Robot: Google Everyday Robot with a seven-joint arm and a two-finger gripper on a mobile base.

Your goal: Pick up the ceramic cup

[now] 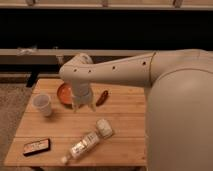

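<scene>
At the bottom of the frame a clear bottle [84, 145] lies on its side near the front edge of the wooden table [125, 115], its white cap pointing to the lower left. To its left, close to the front left corner, sits a flat dark object with a pale orange top. Just beyond the bottle's upper end rests a small white item [104, 128], possibly a tub on its side.

The ceramic cup [42, 104] stands upright at the left middle of the frame, near the table's left edge, with bare wood around it on all sides. Right of it, apart from it, the gripper [83, 107] hangs pointing down over the table's middle, its two fingers spread and holding nothing. Behind the gripper and partly hidden by it lies the orange bowl [63, 92], close to the far edge. A small red object [102, 97] lies just right of the gripper.

The arm [125, 70] reaches in from the right, and its bulky body covers that side of the table. Carpet [10, 105] shows past the left edge, and a long ledge [30, 51] crosses the background.
</scene>
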